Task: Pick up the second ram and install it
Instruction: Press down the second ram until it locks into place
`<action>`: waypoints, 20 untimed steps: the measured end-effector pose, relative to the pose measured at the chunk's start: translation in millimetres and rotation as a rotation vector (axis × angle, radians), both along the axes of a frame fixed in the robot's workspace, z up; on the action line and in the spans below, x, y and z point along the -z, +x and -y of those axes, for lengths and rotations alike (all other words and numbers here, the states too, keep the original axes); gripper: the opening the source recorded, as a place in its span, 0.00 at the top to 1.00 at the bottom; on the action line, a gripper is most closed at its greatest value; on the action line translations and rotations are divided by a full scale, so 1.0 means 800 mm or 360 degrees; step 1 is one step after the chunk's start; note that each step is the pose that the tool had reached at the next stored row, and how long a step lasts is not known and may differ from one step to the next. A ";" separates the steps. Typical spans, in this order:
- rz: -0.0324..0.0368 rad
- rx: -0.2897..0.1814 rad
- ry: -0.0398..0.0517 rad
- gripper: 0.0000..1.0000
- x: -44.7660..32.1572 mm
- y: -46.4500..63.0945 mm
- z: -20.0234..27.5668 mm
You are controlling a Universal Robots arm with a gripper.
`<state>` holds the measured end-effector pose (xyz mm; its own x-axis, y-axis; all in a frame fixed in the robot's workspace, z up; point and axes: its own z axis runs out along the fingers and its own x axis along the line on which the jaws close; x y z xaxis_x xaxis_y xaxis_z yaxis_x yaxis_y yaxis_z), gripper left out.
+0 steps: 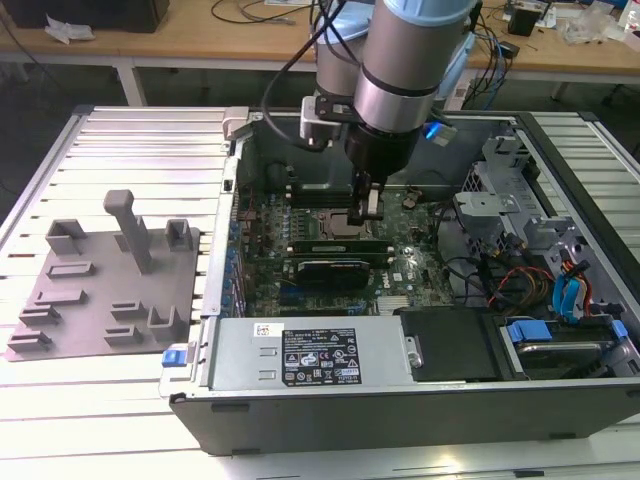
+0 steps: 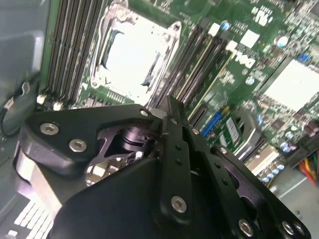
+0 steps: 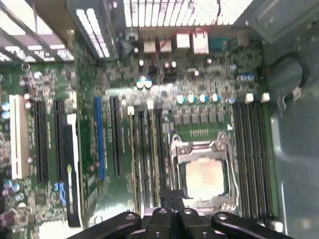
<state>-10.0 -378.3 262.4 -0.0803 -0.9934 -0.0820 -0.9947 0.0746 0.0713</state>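
Note:
My gripper [image 1: 365, 214] hangs inside the open computer case, low over the motherboard [image 1: 420, 262]. Its black fingers are shut together in both wrist views, with nothing seen between them [image 2: 170, 102] [image 3: 172, 199]. The tips sit over the black memory slot rails [image 3: 147, 149] beside the metal processor socket [image 3: 204, 177]. A long thin green stick, the second ram [image 1: 335, 243], stands on edge in those rails just below the fingertips. I cannot tell whether the fingers touch it.
The grey plastic holder plate with blocks and a post [image 1: 100, 290] lies outside the case on the exterior view's left. A power supply box [image 1: 310, 355] borders the board at the front. A drive cage [image 1: 510, 200] and loose cables [image 1: 510, 280] crowd the exterior view's right.

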 end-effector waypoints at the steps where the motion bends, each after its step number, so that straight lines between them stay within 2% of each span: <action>1: -0.0001 0.0000 -0.0002 0.92 0.0030 0.004 0.0000; 3: -0.0002 0.0000 -0.0004 0.92 0.0097 0.012 0.0000; 6: -0.0005 -0.0001 -0.0005 0.92 0.0237 0.032 0.0000; 12: -0.0006 -0.0002 -0.0005 0.92 0.0317 0.042 0.0004; 16: -0.0006 -0.0007 -0.0006 0.92 0.0410 0.047 0.0022; 18: -0.0005 -0.0008 -0.0005 0.92 0.0414 0.047 0.0022; 20: -0.0004 -0.0008 -0.0005 0.92 0.0338 0.047 0.0023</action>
